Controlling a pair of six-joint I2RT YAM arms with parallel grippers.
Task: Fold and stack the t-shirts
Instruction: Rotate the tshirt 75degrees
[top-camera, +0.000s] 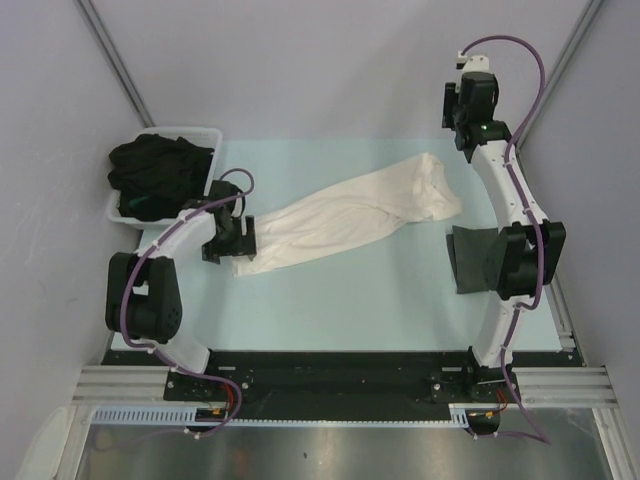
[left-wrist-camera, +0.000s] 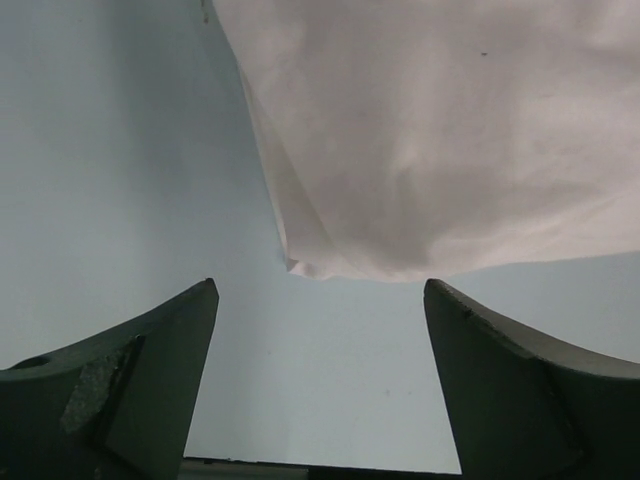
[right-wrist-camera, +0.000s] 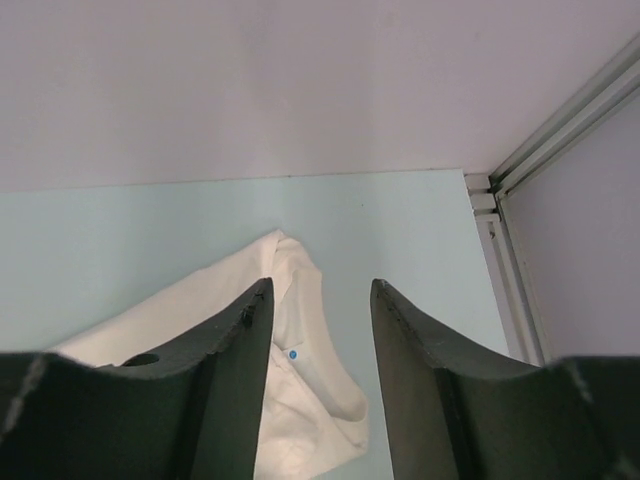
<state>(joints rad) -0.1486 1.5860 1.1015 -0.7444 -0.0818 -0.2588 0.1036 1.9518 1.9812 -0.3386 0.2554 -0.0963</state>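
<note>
1. Pale blue-green table fills the workspace, with plain grey walls around it.
2. At its middle lies the cream-white t-shirt. It is unfolded and bunched into a long, rumpled band that runs diagonally from near left to far right.
3. My left gripper sits low at the near-left end of that shirt. Its jaws are spread wide and hold nothing. The wrist view shows bare table between my fingers, and the shirt's edge lies just beyond the tips.
4. My right gripper hangs above the far-right end of the same shirt. Its jaws are parted and nothing is caught between them. Through the gap I see table and the shirt's crumpled end, which has a small blue dot on the cloth.
5. A dark grey t-shirt lies folded by the table's right edge, near the cream shirt's far end and partly hidden by my right arm.
6. At the far left stands a white tub with black t-shirts heaped inside.
</note>
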